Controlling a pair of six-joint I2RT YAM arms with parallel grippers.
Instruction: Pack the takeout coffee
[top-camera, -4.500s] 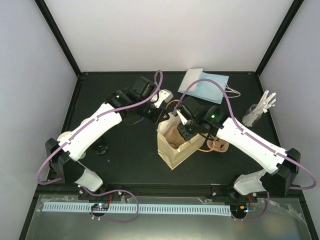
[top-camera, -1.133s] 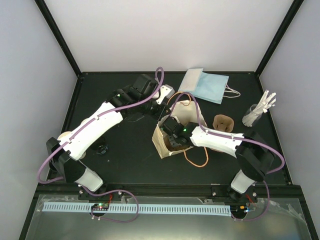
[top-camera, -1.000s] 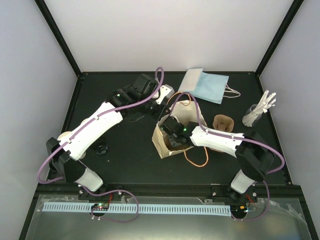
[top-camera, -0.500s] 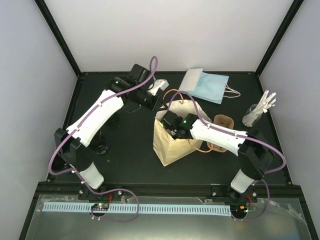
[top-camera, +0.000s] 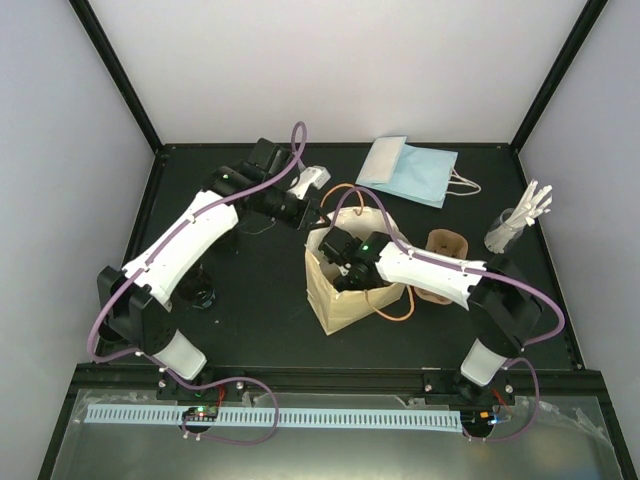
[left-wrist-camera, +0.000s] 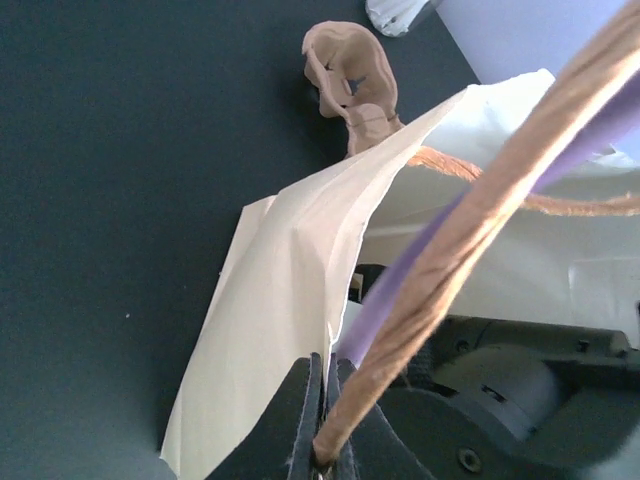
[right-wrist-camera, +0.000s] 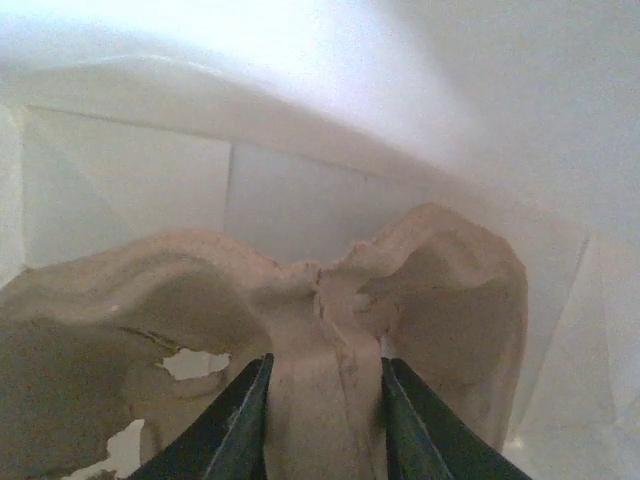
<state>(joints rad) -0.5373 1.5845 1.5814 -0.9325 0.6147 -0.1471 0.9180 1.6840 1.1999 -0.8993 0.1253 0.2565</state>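
Note:
A tan paper bag (top-camera: 340, 300) stands open at the table's middle. My left gripper (top-camera: 322, 216) is shut on its brown twisted handle (left-wrist-camera: 440, 270) at the far rim, with the bag's paper edge (left-wrist-camera: 290, 300) against the fingers. My right gripper (top-camera: 348, 268) reaches down into the bag. Its fingers are closed on the middle ridge of a brown moulded-pulp cup carrier (right-wrist-camera: 330, 300) lying inside. A small black-topped thing (top-camera: 205, 296) sits beside the left arm. It is too small to tell whether this is the takeout coffee.
A second pulp carrier (top-camera: 445, 250) lies right of the bag and also shows in the left wrist view (left-wrist-camera: 350, 80). Pale blue bags (top-camera: 410, 170) lie at the back. A cup of white cutlery (top-camera: 515, 225) stands far right.
My left arm has stayed in about the same place with the handle, and the bag is still upright and open. The right gripper has stayed inside the bag on the carrier.

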